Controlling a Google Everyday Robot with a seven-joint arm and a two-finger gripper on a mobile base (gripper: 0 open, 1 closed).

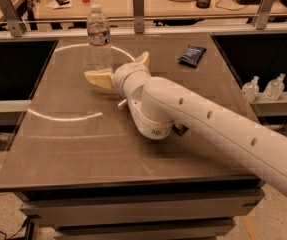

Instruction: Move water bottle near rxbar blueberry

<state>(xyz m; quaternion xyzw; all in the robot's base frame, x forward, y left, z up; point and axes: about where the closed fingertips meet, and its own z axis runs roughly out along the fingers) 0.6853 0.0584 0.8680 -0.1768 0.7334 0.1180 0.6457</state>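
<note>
A smooth white robot arm (208, 119) reaches across the matte brown surface (73, 149). Its end effector (116, 65) is released, with cream wedge-shaped fingers (99, 79) splayed wide just beside the base of the water bottle (99, 39), a tall, ribbed, clear-plastic cylinder standing upright at far left. The rxbar blueberry (192, 55), a crumpled dark blue wrapper, lies flat, well apart, at far right.

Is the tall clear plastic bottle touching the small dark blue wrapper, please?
No; the water bottle stands well apart from the rxbar blueberry wrapper, with the open gripper beside the bottle.
</note>
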